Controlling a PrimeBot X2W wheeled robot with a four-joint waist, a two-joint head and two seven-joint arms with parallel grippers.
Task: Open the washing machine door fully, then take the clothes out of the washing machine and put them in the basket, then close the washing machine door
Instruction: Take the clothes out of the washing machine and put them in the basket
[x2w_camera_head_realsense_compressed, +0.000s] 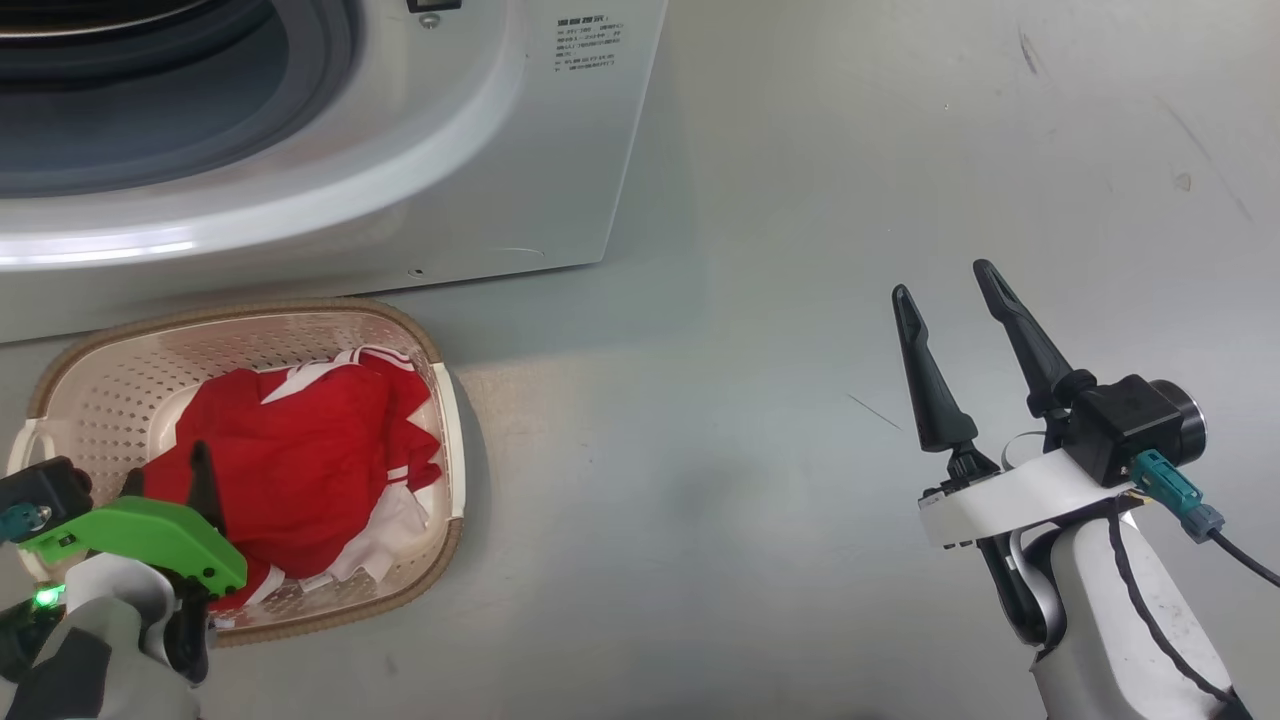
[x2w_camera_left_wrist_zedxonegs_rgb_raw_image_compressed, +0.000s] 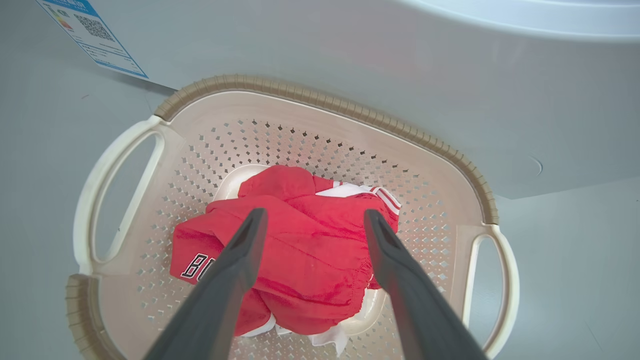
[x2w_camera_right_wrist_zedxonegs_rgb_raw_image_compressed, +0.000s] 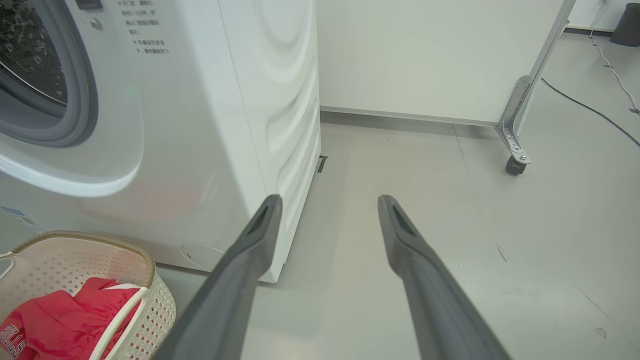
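Two pincers, both spread wide, nothing clamped in either. Far left in my left wrist view there's a blue sticker (x2w_camera_left_wrist_zedxonegs_rgb_raw_image_compressed: 92, 35) on the washing machine (x2w_camera_left_wrist_zedxonegs_rgb_raw_image_compressed: 350, 50), w/ a QR code; the rest of its print is too small to read. Just in front of the machine sits the basket (x2w_camera_left_wrist_zedxonegs_rgb_raw_image_compressed: 325, 100), cream w/ a brown rim. The clothes (x2w_camera_left_wrist_zedxonegs_rgb_raw_image_compressed: 310, 250) lie heaped in its middle, red w/ white trim, some white fabric underneath. White letters (x2w_camera_left_wrist_zedxonegs_rgb_raw_image_compressed: 197, 265) on the red start w/ "B"; the rest is hidden behind my finger. My left pincer (x2w_camera_left_wrist_zedxonegs_rgb_raw_image_compressed: 315, 214) hangs over that heap, one finger to each side of its top. Can't tell if the tips touch cloth. Head view agrees: left pincer (x2w_camera_head_realsense_compressed: 165, 470) at lower left over the clothes (x2w_camera_head_realsense_compressed: 300, 450), basket (x2w_camera_head_realsense_compressed: 250, 308) close to the washing machine (x2w_camera_head_realsense_compressed: 450, 200). The machine's small grey print (x2w_camera_head_realsense_compressed: 585, 45) isn't readable. My right pincer (x2w_camera_head_realsense_compressed: 944, 282) is well apart from the basket, over bare floor (x2w_camera_head_realsense_compressed: 700, 450). In its own wrist view the right pincer (x2w_camera_right_wrist_zedxonegs_rgb_raw_image_compressed: 330, 200) points past the machine's (x2w_camera_right_wrist_zedxonegs_rgb_raw_image_compressed: 200, 125) front corner. The basket (x2w_camera_right_wrist_zedxonegs_rgb_raw_image_compressed: 100, 240) is at lower left there, and the clothes (x2w_camera_right_wrist_zedxonegs_rgb_raw_image_compressed: 60, 320) in it show letters (x2w_camera_right_wrist_zedxonegs_rgb_raw_image_compressed: 11, 341) ending "LLS".
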